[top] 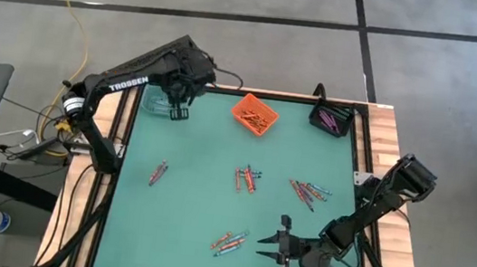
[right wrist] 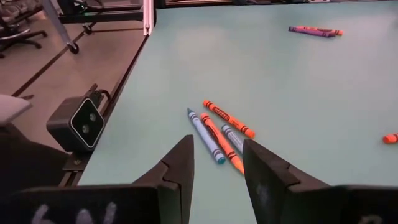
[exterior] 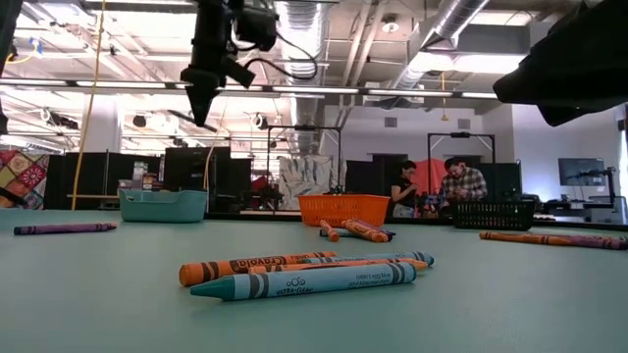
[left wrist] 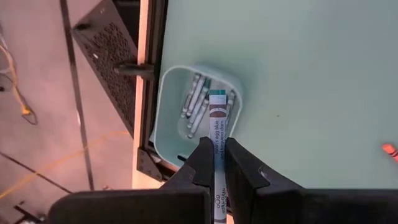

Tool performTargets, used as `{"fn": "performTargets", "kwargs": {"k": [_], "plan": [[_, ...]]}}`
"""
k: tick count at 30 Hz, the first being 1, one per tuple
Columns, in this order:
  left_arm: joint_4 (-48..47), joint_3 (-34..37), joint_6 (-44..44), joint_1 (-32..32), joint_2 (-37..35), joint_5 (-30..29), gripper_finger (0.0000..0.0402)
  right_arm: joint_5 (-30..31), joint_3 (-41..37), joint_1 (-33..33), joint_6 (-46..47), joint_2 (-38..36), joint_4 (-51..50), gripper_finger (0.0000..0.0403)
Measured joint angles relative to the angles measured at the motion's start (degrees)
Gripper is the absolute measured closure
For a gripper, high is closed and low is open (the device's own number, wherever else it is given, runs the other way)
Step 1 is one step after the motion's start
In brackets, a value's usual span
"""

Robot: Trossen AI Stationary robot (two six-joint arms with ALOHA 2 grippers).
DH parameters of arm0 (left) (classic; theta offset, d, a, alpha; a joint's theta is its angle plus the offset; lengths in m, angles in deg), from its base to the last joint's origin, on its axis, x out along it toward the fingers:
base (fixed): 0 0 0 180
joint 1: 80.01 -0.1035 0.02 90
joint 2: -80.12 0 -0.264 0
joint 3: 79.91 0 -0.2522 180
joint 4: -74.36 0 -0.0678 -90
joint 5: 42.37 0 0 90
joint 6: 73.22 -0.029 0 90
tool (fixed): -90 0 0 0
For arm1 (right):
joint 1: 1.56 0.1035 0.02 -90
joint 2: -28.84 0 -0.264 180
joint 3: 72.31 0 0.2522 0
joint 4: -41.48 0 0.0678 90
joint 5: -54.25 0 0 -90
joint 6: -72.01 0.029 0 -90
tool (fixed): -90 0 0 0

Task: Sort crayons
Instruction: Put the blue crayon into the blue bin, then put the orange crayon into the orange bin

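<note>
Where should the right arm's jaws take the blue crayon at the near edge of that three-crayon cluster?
Mid-shaft, from straight above. The blue crayon lies flat on the table at the outer edge of the cluster, free on one long side, with an orange crayon close along the other. Turn the open right gripper so the jaws straddle it crosswise.

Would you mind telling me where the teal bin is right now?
In the high view the teal bin sits at the table's far left corner, left of the orange bin, directly beneath the left end effector, which holds a blue crayon.
</note>
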Motion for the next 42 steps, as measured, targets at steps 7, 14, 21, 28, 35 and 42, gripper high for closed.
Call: {"fn": "performTargets", "kwargs": {"k": [7, 14, 21, 28, 35, 42], "plan": [[2.0, 6.7, -2.2, -6.8, 0.2, 2.5, 0.0398, 0.1, 0.0, 0.0, 1.6, 0.0, 0.1, 0.027], [9.2, 16.2, -5.2, -11.3, 0.2, 4.0, 0.0398, 0.1, 0.0, 0.0, 3.7, 0.0, 0.0, 0.027], [16.9, 21.6, -9.7, -14.0, 0.2, 3.9, 0.0397, 1.5, 0.0, 0.0, 4.1, 0.0, 0.1, 0.027], [19.5, 24.1, -9.6, -16.0, 0.3, 1.1, 0.037, 2.0, 0.0, -0.6, 5.4, 0.0, 0.1, 0.027], [19.8, 24.2, -8.1, -15.8, 0.3, 0.4, 0.0313, 2.0, 0.0, -0.7, 5.6, 0.0, 0.1, 0.027], [19.7, 24.2, -5.6, -15.0, 0.2, -0.9, 0.0291, 2.0, 0.0, -0.6, 5.6, 0.0, 0.0, 0.027]]}}
